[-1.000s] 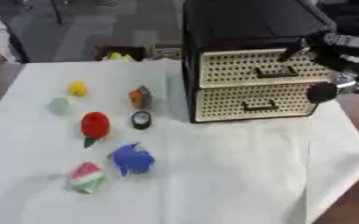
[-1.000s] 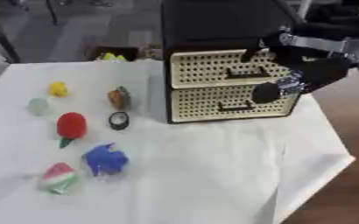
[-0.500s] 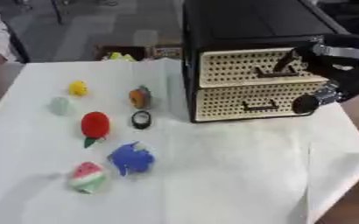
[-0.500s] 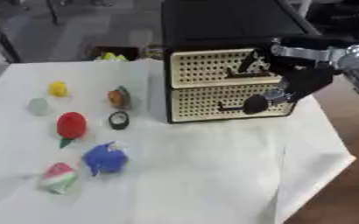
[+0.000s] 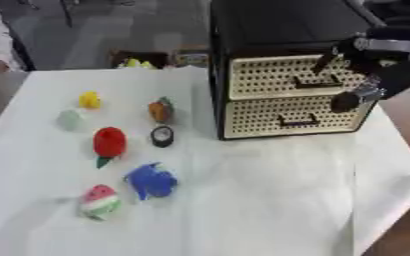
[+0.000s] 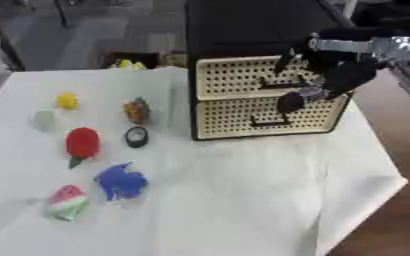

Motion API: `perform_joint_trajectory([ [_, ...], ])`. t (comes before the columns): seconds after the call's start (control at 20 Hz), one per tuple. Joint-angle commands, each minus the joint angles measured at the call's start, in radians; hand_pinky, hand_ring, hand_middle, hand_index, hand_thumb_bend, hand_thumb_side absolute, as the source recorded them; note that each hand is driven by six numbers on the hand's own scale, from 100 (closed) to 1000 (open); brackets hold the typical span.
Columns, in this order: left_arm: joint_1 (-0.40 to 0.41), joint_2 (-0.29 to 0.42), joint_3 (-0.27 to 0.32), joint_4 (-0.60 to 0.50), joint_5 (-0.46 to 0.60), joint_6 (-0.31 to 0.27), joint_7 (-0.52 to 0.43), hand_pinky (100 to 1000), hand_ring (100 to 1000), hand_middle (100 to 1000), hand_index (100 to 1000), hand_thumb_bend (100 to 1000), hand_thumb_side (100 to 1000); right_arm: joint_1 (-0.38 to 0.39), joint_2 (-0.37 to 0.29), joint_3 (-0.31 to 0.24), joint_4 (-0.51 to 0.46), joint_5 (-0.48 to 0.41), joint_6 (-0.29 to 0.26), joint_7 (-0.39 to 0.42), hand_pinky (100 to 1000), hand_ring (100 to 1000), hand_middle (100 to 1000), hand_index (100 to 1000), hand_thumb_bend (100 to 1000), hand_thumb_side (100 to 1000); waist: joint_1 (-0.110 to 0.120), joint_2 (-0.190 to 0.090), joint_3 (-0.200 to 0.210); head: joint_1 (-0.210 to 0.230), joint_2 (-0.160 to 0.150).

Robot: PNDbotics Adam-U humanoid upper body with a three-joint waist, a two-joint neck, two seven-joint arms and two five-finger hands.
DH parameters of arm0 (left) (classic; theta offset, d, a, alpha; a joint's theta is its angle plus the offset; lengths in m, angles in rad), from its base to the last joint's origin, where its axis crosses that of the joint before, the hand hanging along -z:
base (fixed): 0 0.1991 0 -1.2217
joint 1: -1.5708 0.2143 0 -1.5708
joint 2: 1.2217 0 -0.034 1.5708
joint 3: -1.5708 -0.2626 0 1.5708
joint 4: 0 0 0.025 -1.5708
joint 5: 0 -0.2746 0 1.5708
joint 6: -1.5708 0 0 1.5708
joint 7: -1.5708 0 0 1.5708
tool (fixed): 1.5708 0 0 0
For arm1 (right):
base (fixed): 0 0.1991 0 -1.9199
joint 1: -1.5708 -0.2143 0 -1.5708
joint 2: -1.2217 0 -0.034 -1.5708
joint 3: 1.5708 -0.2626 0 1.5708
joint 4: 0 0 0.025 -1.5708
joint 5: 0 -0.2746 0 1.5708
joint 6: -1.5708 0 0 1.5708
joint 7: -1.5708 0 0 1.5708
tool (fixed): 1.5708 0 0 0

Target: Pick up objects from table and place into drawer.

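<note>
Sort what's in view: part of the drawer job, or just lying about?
Job: drawer unit; right hand at the top drawer.
Lying about: yellow toy, pale green piece, orange toy, black ring, red toy, blue toy, watermelon toy; box behind the table.

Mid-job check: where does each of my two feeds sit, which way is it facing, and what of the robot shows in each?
Left eye view: in the head, looking down at the white table and black drawer cabinet; only the right hand shows, at the upper drawer.
Right eye view: beside it, facing the same way; same hand, more of its arm.
Shared: the cabinet and the toys, such as the red one and blue one.
</note>
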Motion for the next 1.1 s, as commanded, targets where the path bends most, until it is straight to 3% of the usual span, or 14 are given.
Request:
perform_joint_trajectory([
  [0.05,-0.007,0.016,0.001,-0.013,0.000,0.001,-0.003,569,650,639,763,100,838,-0.031,-0.018,-0.002,0.026,0.015,-0.007,0.013,100,100,100,810,1000,817,-0.001,-0.012,0.001,-0.001,-0.010],
  [0.7,-0.009,0.014,0.001,-0.013,0.002,0.001,-0.006,569,650,640,763,100,837,-0.052,0.000,0.029,0.114,0.067,-0.034,0.085,100,100,100,823,1000,734,0.000,-0.009,0.007,-0.002,-0.014],
  [1.1,-0.009,0.011,0.001,-0.013,0.002,0.003,-0.006,569,650,640,764,100,839,-0.034,0.000,0.030,0.097,0.114,-0.056,0.082,100,100,100,850,1000,753,0.001,-0.008,0.008,-0.001,-0.019],
])
